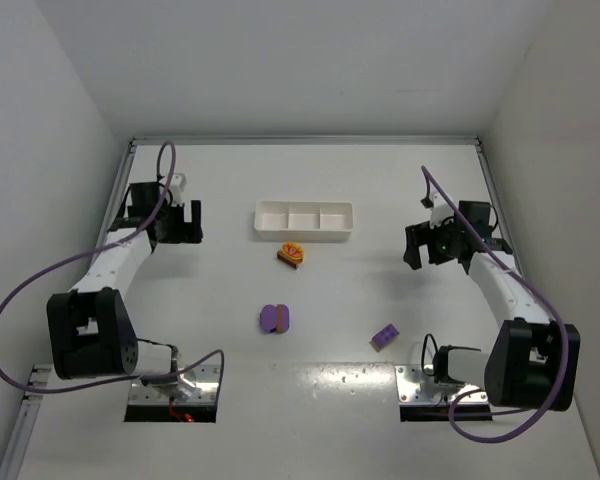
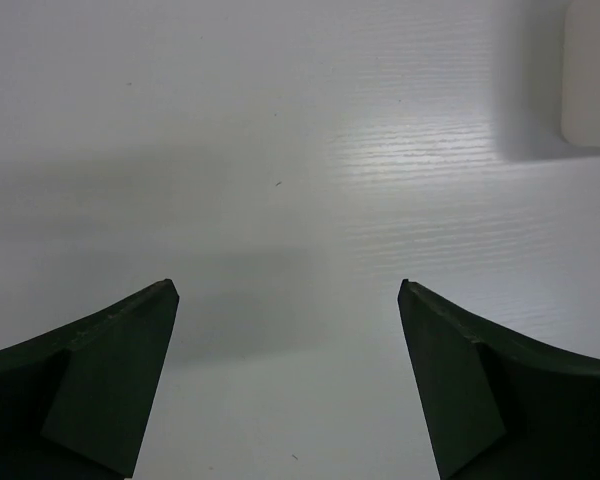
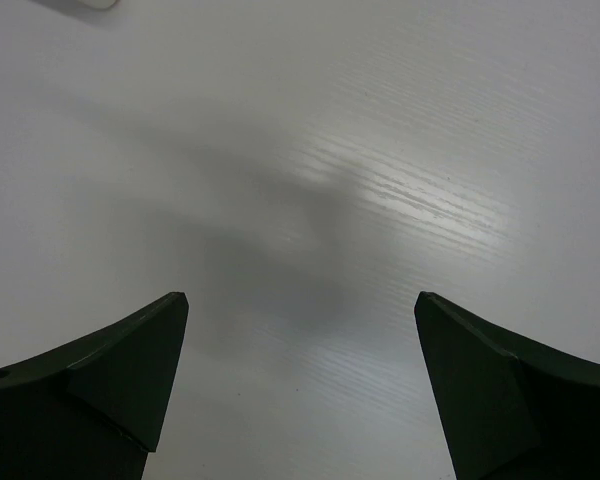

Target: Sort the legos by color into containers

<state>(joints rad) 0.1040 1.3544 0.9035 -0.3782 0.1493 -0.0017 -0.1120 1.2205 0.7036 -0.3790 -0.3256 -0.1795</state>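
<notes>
The white three-compartment tray (image 1: 303, 221) lies at the table's back middle, and I see nothing in its compartments. A yellow-orange and reddish-brown lego cluster (image 1: 291, 254) sits just in front of it. A purple lego with a reddish-brown piece (image 1: 274, 319) lies nearer the middle front. A small purple lego (image 1: 385, 336) lies front right. My left gripper (image 1: 193, 222) is open and empty, left of the tray. My right gripper (image 1: 412, 247) is open and empty, right of the tray. Both wrist views show open grippers, left (image 2: 288, 290) and right (image 3: 302, 300), over bare table.
The tray's corner shows at the top right of the left wrist view (image 2: 592, 70). White walls enclose the table on three sides. Metal rails (image 1: 120, 190) run along the table's edges. Purple cables loop from both arms.
</notes>
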